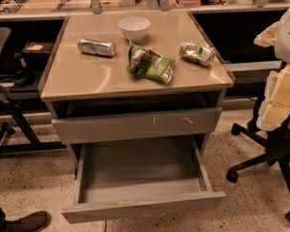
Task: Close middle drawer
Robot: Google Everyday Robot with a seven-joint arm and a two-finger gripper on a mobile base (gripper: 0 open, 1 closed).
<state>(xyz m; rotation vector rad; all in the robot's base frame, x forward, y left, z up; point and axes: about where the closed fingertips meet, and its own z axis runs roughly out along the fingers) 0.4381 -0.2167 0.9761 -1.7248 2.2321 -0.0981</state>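
The middle drawer [142,206] is pulled far out toward the camera from the grey cabinet. Its flat grey front is plain and has no handle. Its grey inside [140,166] is empty. Above it, a grey drawer front with pale scratch marks [135,124] stands out a little from the cabinet. My gripper is in view. A white shape at the upper right edge [289,30] may be part of my arm.
The beige cabinet top [77,76] carries a white bowl [134,27], a lying can [96,47], a green snack bag [151,63] and a second can [197,52]. An office chair stands right. A brown shoe [26,222] is at bottom left.
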